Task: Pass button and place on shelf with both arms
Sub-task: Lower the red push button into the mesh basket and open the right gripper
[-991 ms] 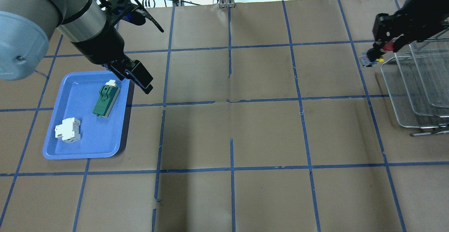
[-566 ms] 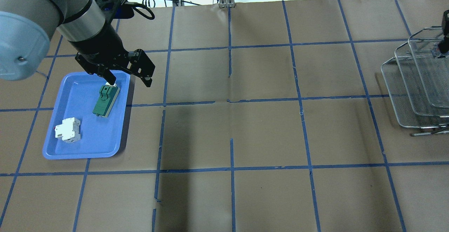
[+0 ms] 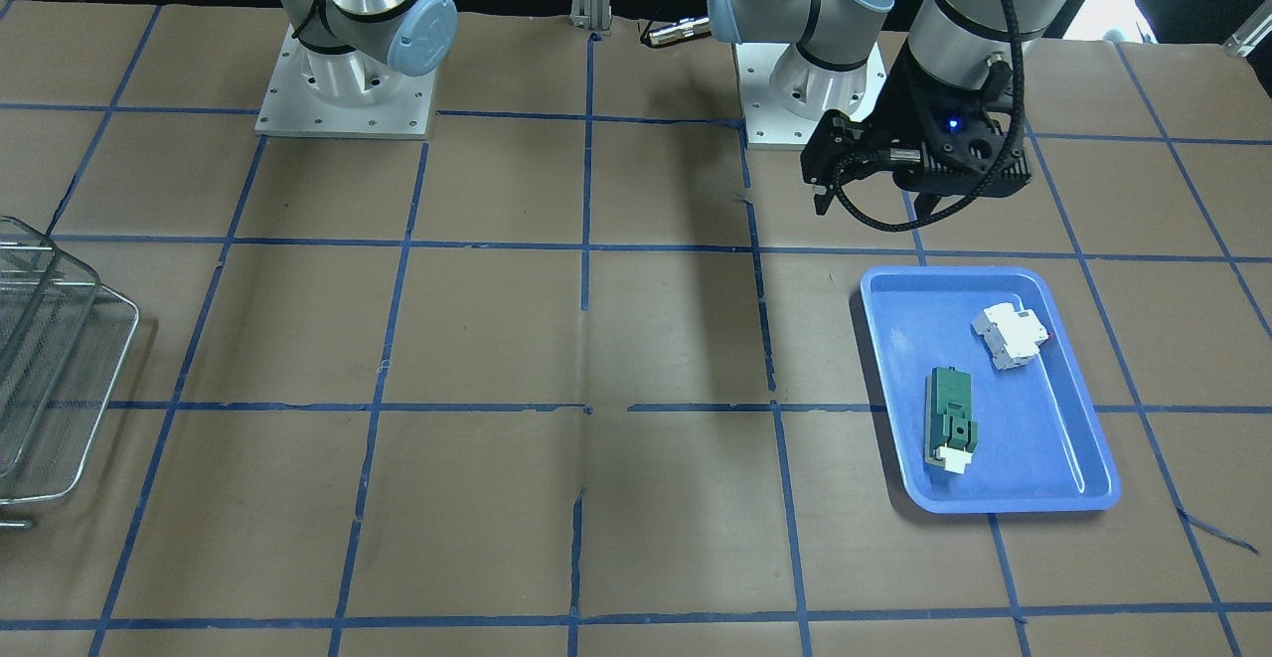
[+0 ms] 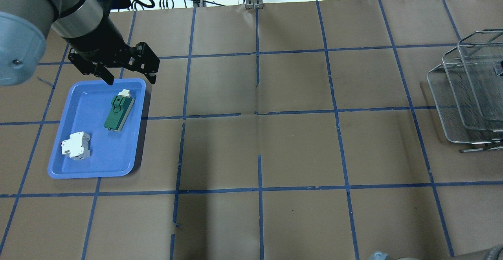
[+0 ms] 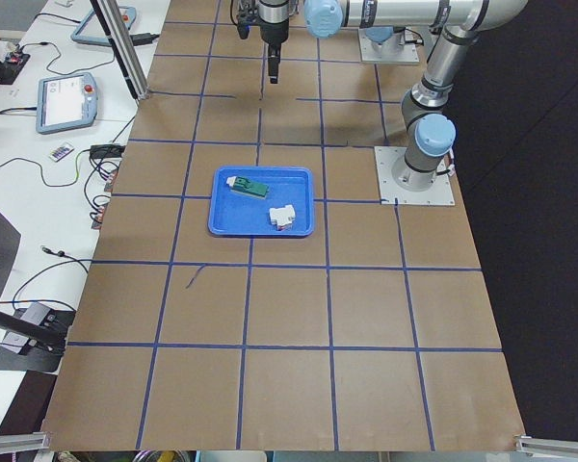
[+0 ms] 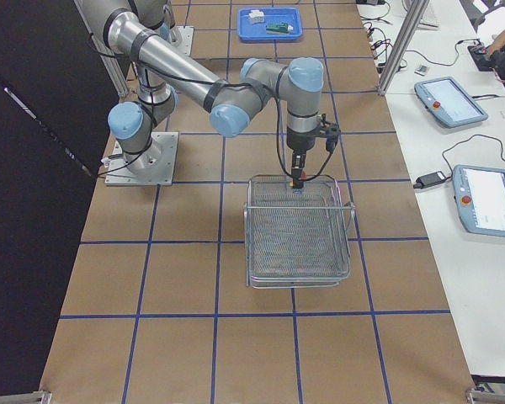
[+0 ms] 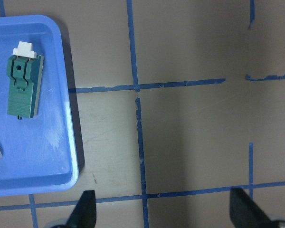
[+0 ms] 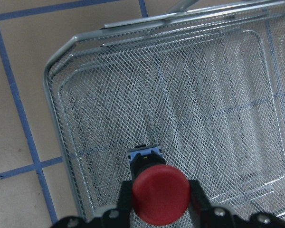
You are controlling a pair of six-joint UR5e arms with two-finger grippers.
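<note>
My right gripper (image 8: 160,202) is shut on the button (image 8: 160,192), whose red mushroom head faces the right wrist camera with its blue-white block below. It hangs over the silver wire-mesh shelf (image 8: 190,90), above a tier. In the exterior right view the right gripper (image 6: 295,175) points down over the shelf (image 6: 299,227). The shelf also shows at the overhead view's right edge (image 4: 463,94). My left gripper (image 4: 131,80) is open and empty, above the table beside the blue tray's right edge.
The blue tray holds a green rectangular module (image 4: 119,112) and a white breaker-like block (image 4: 76,146). Both show in the front view too: the module (image 3: 952,423) and the block (image 3: 1012,334). The table is brown paper with a blue tape grid.
My right gripper has carried the button right, out of the overhead view and over the shelf. My left gripper has turned and moved back from the tray's right edge.
</note>
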